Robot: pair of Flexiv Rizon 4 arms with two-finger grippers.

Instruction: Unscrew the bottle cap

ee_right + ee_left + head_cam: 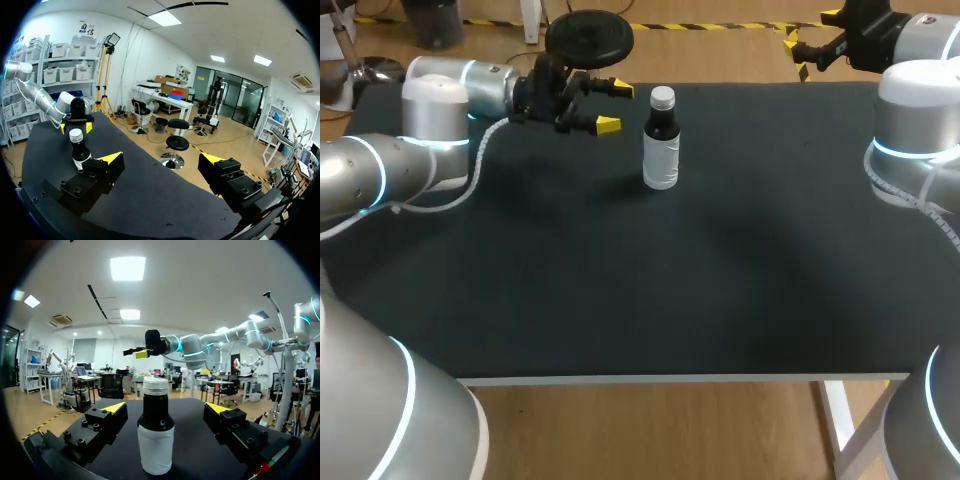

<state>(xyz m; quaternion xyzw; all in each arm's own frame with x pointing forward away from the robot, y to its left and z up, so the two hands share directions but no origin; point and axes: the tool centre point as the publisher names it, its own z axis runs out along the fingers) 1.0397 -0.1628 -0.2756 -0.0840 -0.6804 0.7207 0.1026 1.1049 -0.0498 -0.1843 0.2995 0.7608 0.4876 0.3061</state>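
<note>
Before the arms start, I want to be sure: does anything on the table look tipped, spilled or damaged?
Nothing stands out. The bottle stands upright on the black table, its cap on and straight, with no liquid around it. Both the left gripper and the right gripper are open and touch nothing.

Bright, even light from overhead falls on the matte black table (pixel 720 290), which shows little glare; the dark white-labelled bottle (pixel 661 150) casts a faint, soft shadow.
</note>
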